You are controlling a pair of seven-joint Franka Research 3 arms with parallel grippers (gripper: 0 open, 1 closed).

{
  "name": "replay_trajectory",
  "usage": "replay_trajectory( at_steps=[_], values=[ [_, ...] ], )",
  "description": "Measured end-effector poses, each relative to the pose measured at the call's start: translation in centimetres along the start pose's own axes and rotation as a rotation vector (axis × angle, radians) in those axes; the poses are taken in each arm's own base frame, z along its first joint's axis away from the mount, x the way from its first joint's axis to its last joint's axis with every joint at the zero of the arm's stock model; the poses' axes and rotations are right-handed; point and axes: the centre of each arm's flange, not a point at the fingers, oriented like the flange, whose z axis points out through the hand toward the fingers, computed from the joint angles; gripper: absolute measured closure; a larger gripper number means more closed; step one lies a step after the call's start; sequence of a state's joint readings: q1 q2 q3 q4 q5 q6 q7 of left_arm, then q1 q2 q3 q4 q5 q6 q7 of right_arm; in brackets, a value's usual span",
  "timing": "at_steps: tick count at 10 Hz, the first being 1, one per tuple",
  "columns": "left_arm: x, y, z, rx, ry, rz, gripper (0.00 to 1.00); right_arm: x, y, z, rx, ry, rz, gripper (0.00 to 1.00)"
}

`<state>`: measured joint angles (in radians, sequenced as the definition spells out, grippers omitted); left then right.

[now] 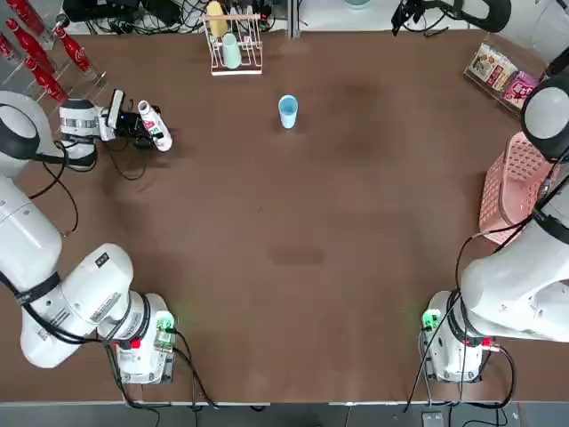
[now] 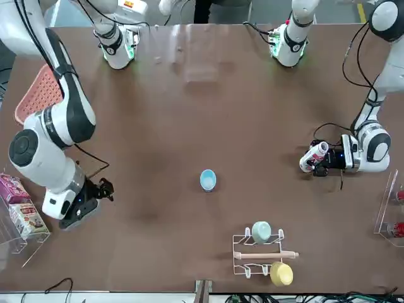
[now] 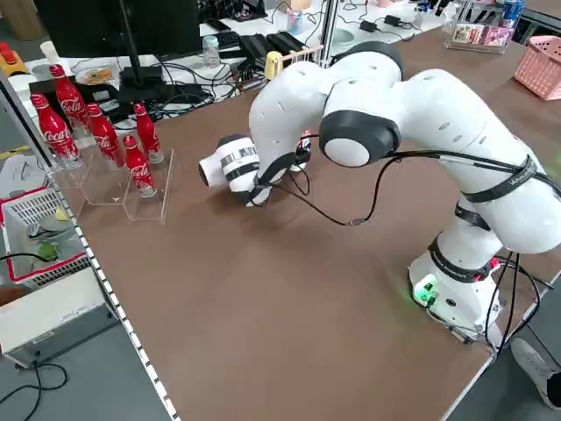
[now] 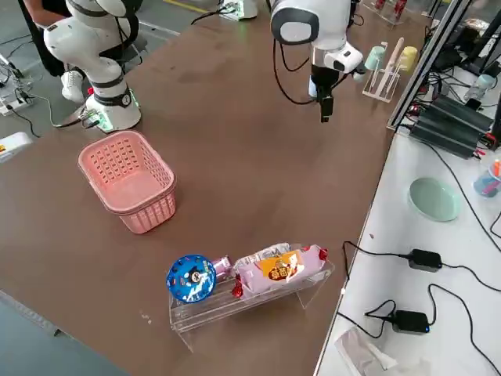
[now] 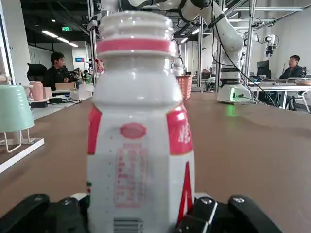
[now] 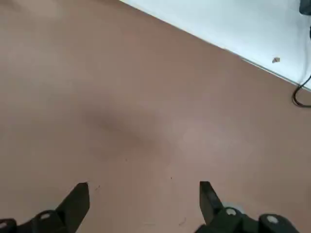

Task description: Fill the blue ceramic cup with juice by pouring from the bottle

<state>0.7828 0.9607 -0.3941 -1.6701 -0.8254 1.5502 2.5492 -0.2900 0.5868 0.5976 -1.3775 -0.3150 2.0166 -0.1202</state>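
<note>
The white bottle with the red-and-green label stands upright at the table's far left, its cap on. My left gripper reaches it sideways and is shut on its lower body; the wrist view shows the bottle filling the picture with dark fingers against both sides. The light-blue cup stands alone near the far middle, well to the right of the bottle, and also shows as the blue cup. My right gripper hangs open over bare table at the far right, nothing between its fingers.
A wire rack with a mint-green cup and a yellow cup stands behind the blue cup. Red cola bottles fill the far-left corner. A pink basket and a snack holder sit on the right.
</note>
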Motion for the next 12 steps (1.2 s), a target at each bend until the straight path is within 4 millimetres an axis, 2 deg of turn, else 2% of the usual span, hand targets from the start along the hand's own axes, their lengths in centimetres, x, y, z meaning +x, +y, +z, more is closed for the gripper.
replay_trajectory(
  at_steps=[2,5,7,8,12],
  values=[
    [-0.2,-0.3,-0.4,0.005,-0.003,0.006,0.54,-0.3,1.3,-2.7,-0.004,-0.011,0.056,0.0],
    [0.0,-0.6,-0.8,0.01,-0.011,0.017,0.37,-1.5,1.7,-7.1,-0.036,-0.057,0.185,0.0],
    [0.4,-1.1,-1.2,0.014,-0.019,0.03,0.04,-1.8,1.2,-9.5,-0.041,-0.064,0.236,0.0],
    [0.5,-1.2,-1.3,0.015,-0.02,0.033,0.0,-2.0,1.0,-10.6,-0.03,-0.055,0.252,0.0],
    [1.1,-1.7,-2.1,0.025,-0.031,0.048,0.0,-3.3,2.1,-12.7,-0.047,-0.077,0.307,0.0]
  ],
)
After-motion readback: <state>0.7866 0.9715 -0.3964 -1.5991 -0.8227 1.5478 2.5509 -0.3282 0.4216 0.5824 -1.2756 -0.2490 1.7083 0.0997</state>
